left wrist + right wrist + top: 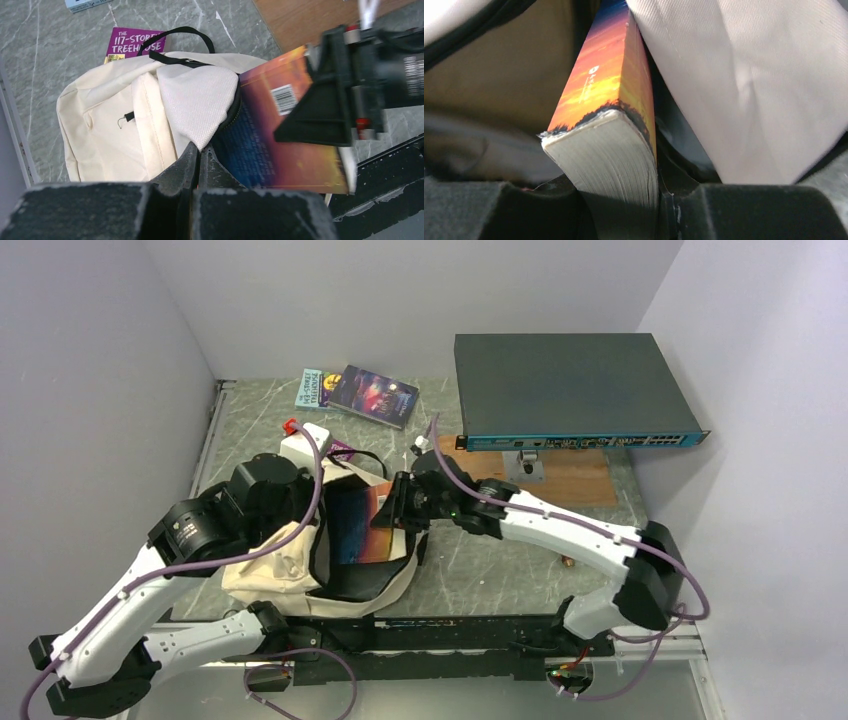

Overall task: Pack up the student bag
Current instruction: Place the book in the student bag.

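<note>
Left wrist view: I'm pinching the student bag [110,125] by its floppy flap, left gripper [198,161] clamped shut, arm reaching over it. It's lying on the table [480,570] between the arms. It's soft and light, so I'm guessing the zipper edge is the best grab. The right gripper [624,200], coming in low, is squeezing the stiff paperback [609,100], which is sitting half inside.

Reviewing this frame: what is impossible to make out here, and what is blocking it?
What else lies inside the cream fabric backpack: all views, blocked by its pale flap and the orange sunset-cover paperback.
Purple paperback: left wrist view, lower cover under the backpack.
Dark galaxy-cover paperback at the far edge: top view, title too small.
Left end effector: top view, behind its own wrist.
</note>
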